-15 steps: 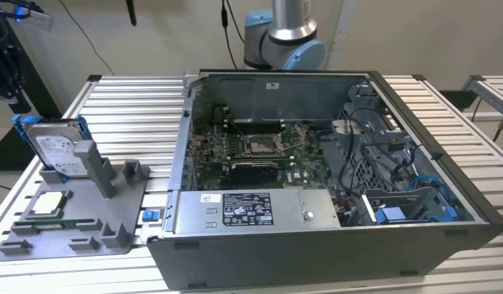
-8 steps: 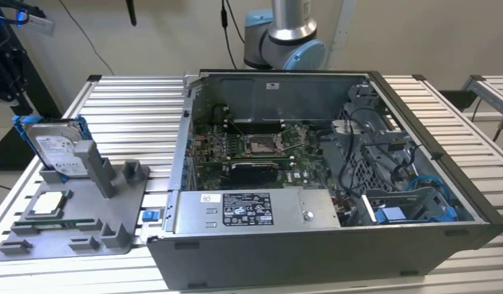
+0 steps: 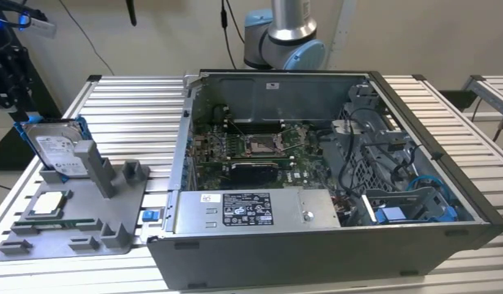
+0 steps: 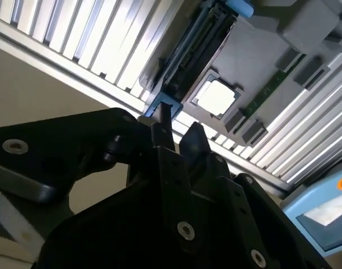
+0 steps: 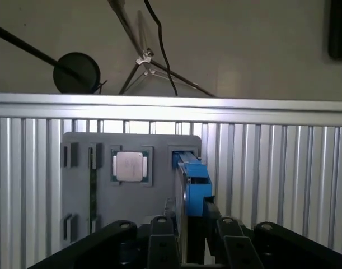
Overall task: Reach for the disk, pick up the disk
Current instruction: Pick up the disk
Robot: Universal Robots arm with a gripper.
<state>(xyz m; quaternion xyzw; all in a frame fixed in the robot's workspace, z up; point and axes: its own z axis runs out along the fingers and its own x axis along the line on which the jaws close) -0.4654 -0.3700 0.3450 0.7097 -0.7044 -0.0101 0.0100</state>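
the disk [image 5: 194, 179] stands on edge in its grey holder [image 5: 81, 196] by the tabletop's edge, so my pincer [image 5: 192, 216] straddles its blue rim; it is spread, not pinching.

table [image 3: 129, 104]: ribbed aluminium slats, which you see running across in the exterior view. two things rest directly on it. grey fixture plate [image 3: 84, 208] sits at the exterior view's left, near the front edge. open pc case [image 3: 317, 257] lies just beside it, covering most of the remaining slats.
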